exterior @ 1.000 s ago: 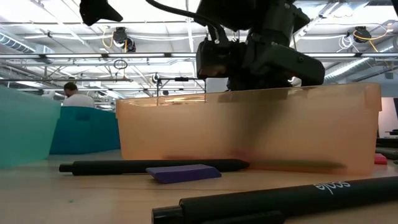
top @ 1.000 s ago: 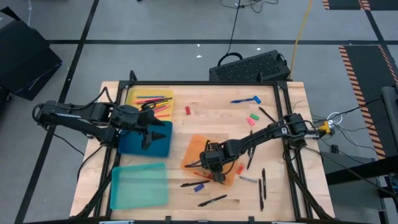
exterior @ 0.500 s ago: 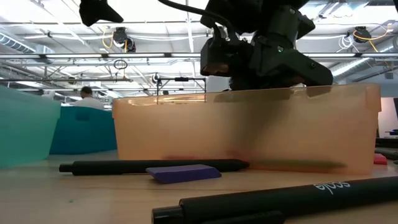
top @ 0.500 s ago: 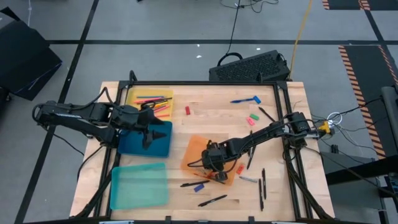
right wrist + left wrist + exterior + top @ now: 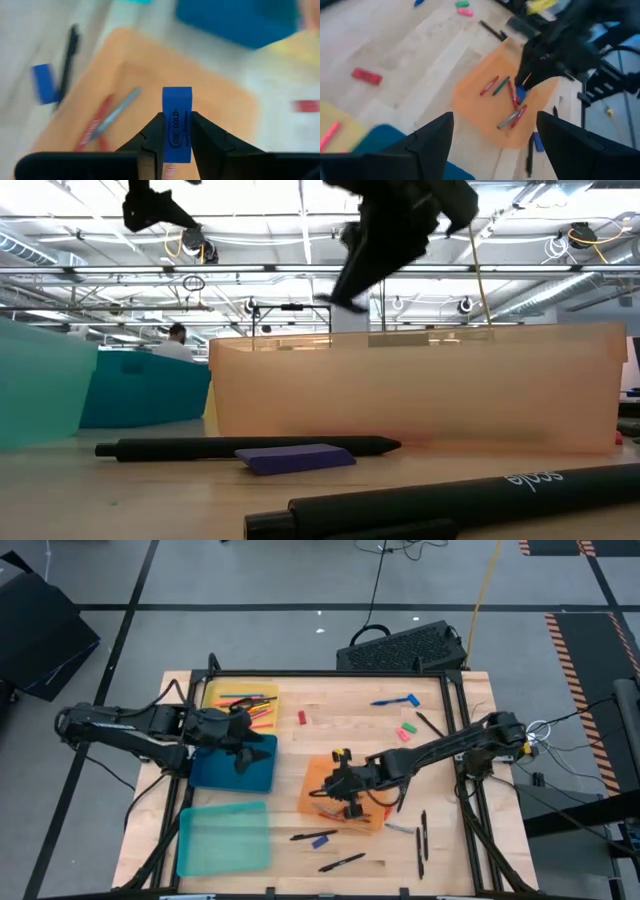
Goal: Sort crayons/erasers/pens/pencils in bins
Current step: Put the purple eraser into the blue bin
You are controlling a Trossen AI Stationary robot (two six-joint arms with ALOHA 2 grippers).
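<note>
Pinching a blue eraser [image 5: 177,122] upright between its fingers, our right pincer [image 5: 347,796] hangs over the orange bin [image 5: 317,778], which sits near the middle of the surface [image 5: 340,720]. Crayons [image 5: 502,95] lie loose in that bin, red, green and grey, so we judge the eraser does not belong there and must go to another bin. To do this well we should keep the grip firm, carry the block clear above the orange rim, and let go only when it is squarely over the chosen bin. The dark blue bin [image 5: 235,772] lies at nine o'clock from the orange one, the teal bin [image 5: 222,838] near eight o'clock, and the yellow bin [image 5: 222,693], already holding pencils [image 5: 250,705], near ten o'clock. Our left pincer [image 5: 243,745] waits over the blue bin with fingers spread and empty, so we should watch for crowding there.
</note>
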